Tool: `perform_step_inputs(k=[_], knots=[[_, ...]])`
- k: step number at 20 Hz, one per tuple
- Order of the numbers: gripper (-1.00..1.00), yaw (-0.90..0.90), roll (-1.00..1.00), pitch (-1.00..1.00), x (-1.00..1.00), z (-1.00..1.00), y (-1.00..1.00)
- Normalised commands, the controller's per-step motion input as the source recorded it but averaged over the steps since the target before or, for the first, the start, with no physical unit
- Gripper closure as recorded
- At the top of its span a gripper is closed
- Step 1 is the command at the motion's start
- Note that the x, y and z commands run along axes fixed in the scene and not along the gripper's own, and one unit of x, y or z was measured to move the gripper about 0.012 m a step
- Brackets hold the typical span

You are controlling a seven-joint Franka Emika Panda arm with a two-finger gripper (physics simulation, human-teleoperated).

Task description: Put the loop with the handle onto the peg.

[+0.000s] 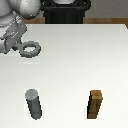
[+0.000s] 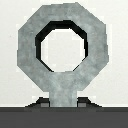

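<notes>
At the exterior view's left, gripper (image 1: pixel 20 46) grasping loop (image 1: pixel 31 49) by its handle (image 2: pixel 62 92), off the table (image 1: pixel 75 65).

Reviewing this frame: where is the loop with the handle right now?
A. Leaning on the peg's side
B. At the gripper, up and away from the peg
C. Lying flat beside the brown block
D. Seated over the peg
B. In the exterior view the loop with the handle juts from the gripper far back on the exterior view's left, while the peg stands bare near the front and the brown block stands apart.
</notes>
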Motion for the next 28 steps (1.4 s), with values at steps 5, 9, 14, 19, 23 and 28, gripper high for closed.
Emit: perform_step_inputs(k=[5,9,14,19,23,28], knots=[[1.0,0.0,0.0,0.0,0.0,1.0,0.0],[1.0,0.0,0.0,0.0,0.05,0.5,0.0],[1.0,0.0,0.0,0.0,1.0,0.0,0.0],[1.0,0.0,0.0,0.0,1.0,0.0,0.0],[1.0,0.0,0.0,0.0,0.5,0.38,0.0],[1.0,0.0,0.0,0.0,0.0,0.6,0.0]])
